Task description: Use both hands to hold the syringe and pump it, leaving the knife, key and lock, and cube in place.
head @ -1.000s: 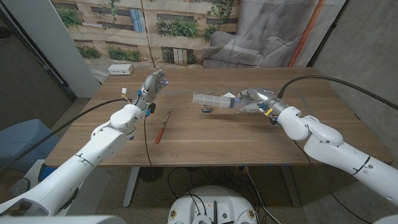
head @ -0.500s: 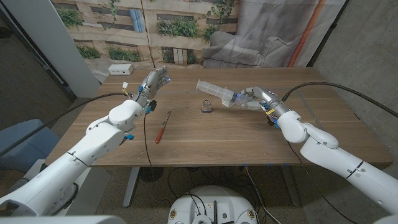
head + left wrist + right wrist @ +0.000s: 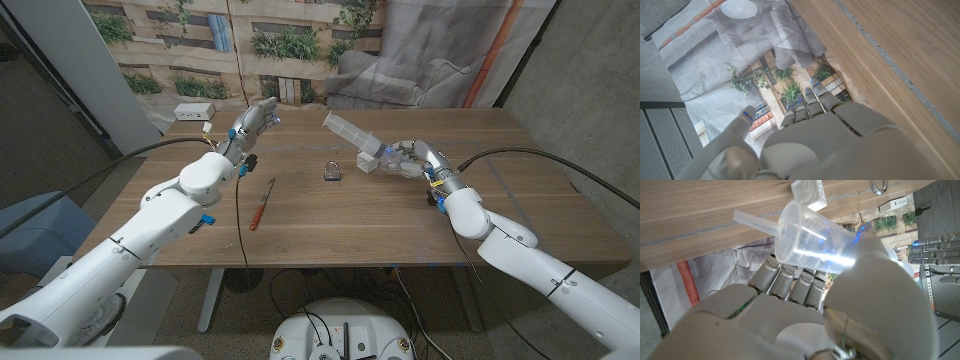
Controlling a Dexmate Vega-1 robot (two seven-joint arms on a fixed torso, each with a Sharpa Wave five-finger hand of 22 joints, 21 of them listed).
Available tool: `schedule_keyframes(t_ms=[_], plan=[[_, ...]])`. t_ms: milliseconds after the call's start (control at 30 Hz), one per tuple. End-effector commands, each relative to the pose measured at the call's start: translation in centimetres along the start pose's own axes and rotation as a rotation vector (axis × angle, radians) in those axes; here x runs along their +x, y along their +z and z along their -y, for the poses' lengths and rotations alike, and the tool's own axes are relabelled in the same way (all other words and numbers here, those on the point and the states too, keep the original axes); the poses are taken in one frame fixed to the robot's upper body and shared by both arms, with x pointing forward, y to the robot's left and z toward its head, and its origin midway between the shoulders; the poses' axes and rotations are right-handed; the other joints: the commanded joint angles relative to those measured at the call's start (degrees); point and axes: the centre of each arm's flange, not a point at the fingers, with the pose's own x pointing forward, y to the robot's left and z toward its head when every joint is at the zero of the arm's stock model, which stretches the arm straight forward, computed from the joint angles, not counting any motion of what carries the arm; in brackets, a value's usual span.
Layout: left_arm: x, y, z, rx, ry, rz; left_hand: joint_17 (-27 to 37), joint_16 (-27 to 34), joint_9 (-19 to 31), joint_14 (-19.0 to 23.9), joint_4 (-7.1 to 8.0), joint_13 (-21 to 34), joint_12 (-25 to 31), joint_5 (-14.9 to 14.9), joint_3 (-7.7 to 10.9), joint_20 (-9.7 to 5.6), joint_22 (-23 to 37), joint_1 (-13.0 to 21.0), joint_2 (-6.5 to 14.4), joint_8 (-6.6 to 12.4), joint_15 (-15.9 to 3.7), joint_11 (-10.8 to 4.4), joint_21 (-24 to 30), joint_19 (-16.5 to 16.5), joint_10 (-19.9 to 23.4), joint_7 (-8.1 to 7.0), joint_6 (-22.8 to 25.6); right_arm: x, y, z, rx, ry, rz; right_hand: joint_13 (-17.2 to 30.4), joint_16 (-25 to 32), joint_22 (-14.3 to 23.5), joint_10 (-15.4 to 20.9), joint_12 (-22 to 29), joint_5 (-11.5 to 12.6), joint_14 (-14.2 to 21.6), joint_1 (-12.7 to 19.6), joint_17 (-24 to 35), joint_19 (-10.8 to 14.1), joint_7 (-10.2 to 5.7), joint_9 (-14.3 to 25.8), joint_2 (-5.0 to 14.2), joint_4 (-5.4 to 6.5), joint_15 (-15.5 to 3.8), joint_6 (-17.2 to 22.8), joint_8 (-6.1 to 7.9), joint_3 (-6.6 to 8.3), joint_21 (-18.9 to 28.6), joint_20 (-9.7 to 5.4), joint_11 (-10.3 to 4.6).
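Observation:
My right hand (image 3: 408, 157) grips a clear plastic syringe (image 3: 349, 132) and holds it above the table, tilted up toward the back left. In the right wrist view the fingers (image 3: 790, 287) wrap the barrel of the syringe (image 3: 815, 239), and the nozzle sticks out of its near end. My left hand (image 3: 254, 121) hovers over the table's back left with fingers apart, holding nothing, well apart from the syringe. The left wrist view shows this left hand (image 3: 810, 135) empty. A padlock with key (image 3: 332, 171) lies mid-table, a small clear cube (image 3: 367, 165) lies beside my right hand, and a red-handled knife (image 3: 262, 203) lies nearer the front.
A white power strip (image 3: 193, 112) lies at the wooden table's (image 3: 330, 230) back left corner. Cables trail from both wrists across the table. A printed backdrop and a grey sheet hang behind the far edge.
My right hand has lifted the syringe and tipped its free end higher, toward the back. My left hand has moved farther back and slightly toward the middle.

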Motion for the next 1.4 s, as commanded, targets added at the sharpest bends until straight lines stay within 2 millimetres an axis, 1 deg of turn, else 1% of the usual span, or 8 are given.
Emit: schedule_keyframes(t_ms=[33, 300, 500, 800, 833, 867, 1233, 1400], plan=[[1.3, 2.5, 0.8, 0.044, -0.049, 0.056, 0.1, -0.22, 0.15, -0.21, -0.21, 0.26, 0.05, -0.06, 0.7, 0.05, 0.26, 0.56, 4.34, 0.38, -0.31, -0.43, -0.11, 0.08, 0.29, -0.06, 0.6, -0.3, -0.7, -0.9, 0.147, -0.076, 0.013, 0.08, -0.18, 0.02, 0.38, 0.26, 0.19, 0.4, 3.99, 0.29, 0.24, -2.13, 0.24, 10.6, 0.06, -6.59, 2.51, 0.12, 0.21, 0.43, -4.86, -0.04], [2.5, 4.2, 1.5, 0.069, -0.106, 0.098, 0.08, -0.29, 0.16, -0.5, -0.57, 0.23, -0.08, -0.12, 0.82, -0.15, 0.26, 0.68, 4.09, 0.34, -0.7, -1.32, -0.2, -0.15, 0.17, -0.14, 0.84, 0.2, -0.4, -1.7, 0.192, -0.115, 0.038, 0.08, -0.3, 0.03, 0.32, 0.2, 0.19, 0.42, 4.03, 0.36, 0.06, -2.25, 0.26, 10.68, 0.04, -6.41, 2.66, 0.01, 0.23, 0.41, -4.92, -0.01], [3.1, 5.2, 2.3, 0.099, -0.147, 0.131, 0.08, -0.28, 0.16, -0.55, -0.72, 0.21, -0.04, -0.15, 0.88, -0.27, 0.26, 0.71, 4.01, 0.33, -0.99, -1.53, -0.26, -0.31, 0.34, -0.21, 1.01, 0.5, -0.2, -2.2, 0.212, -0.128, 0.051, 0.09, -0.38, 0.04, 0.38, 0.21, 0.2, 0.45, 4.12, 0.43, -0.03, -2.19, 0.28, 10.78, 0.01, -6.45, 2.71, -0.09, 0.27, 0.4, -4.92, -0.06], [3.4, 6.8, 2.8, 0.191, -0.208, 0.182, 0.1, -0.3, 0.11, -0.9, -1.04, 0.12, -0.25, -0.23, 0.84, -1.51, 0.25, 0.58, 3.55, 0.21, -2.19, -2.31, -0.48, -1.04, 0.15, -0.75, 1.27, 1.2, 0.0, -2.7, 0.238, -0.127, 0.073, 0.1, -0.59, 0.05, 0.05, 0.05, 0.19, 0.37, 4.01, 0.48, -0.19, -2.2, 0.31, 10.89, 0.08, -6.39, 2.58, -0.35, 0.26, 0.4, -4.92, -0.07], [3.4, 7.0, 2.9, 0.203, -0.21, 0.192, 0.11, -0.28, 0.1, -0.91, -1.05, 0.09, -0.32, -0.24, 0.81, -1.6, 0.25, 0.51, 3.49, 0.19, -2.48, -2.96, -0.49, -1.15, 0.05, -0.9, 1.36, 1.3, 0.0, -2.7, 0.24, -0.128, 0.072, 0.1, -0.61, 0.05, 0.06, 0.06, 0.19, 0.35, 4.01, 0.49, -0.2, -2.2, 0.31, 10.87, 0.08, -6.39, 2.52, -0.39, 0.25, 0.4, -4.92, -0.06], [3.4, 7.1, 3.0, 0.217, -0.212, 0.203, 0.12, -0.28, 0.09, -0.95, -1.05, 0.08, -0.32, -0.24, 0.8, -1.77, 0.25, 0.48, 3.48, 0.19, -2.56, -2.99, -0.53, -1.28, 0.05, -1.0, 1.4, 1.4, 0.0, -2.8, 0.244, -0.129, 0.073, 0.1, -0.62, 0.05, 0.05, 0.05, 0.19, 0.35, 4.02, 0.49, -0.2, -2.17, 0.31, 10.88, 0.07, -6.4, 2.54, -0.4, 0.25, 0.4, -4.92, -0.05], [3.6, 8.3, 3.6, 0.377, -0.28, 0.248, 0.32, -0.36, 0.0, -2.4, -0.27, -0.05, -0.71, -0.24, 0.49, -2.84, 0.25, -0.39, 3.59, -0.15, -4.4, -4.76, -0.97, -3.53, -0.77, -2.55, 1.18, 1.8, -0.2, -2.8, 0.247, -0.125, 0.07, 0.11, -0.79, 0.06, 0.03, 0.04, 0.13, 0.27, 3.53, 0.6, -0.24, -2.08, 0.34, 10.83, 0.32, -6.19, 2.62, -0.6, 0.01, 0.45, -4.89, 0.13], [3.7, 8.6, 3.7, 0.412, -0.301, 0.267, 0.37, -0.28, -0.01, -2.56, 0.08, -0.07, -0.73, -0.23, 0.34, -3.18, 0.25, -0.67, 3.62, -0.21, -4.73, -4.96, -1.05, -4.22, -0.89, -2.67, 1.1, 2.0, -0.4, -2.9, 0.258, -0.126, 0.07, 0.11, -0.83, 0.06, -0.03, 0.02, 0.15, 0.29, 3.52, 0.65, -0.25, -2.13, 0.34, 10.89, 0.32, -6.29, 2.71, -0.65, 0.02, 0.47, -4.89, 0.19]])
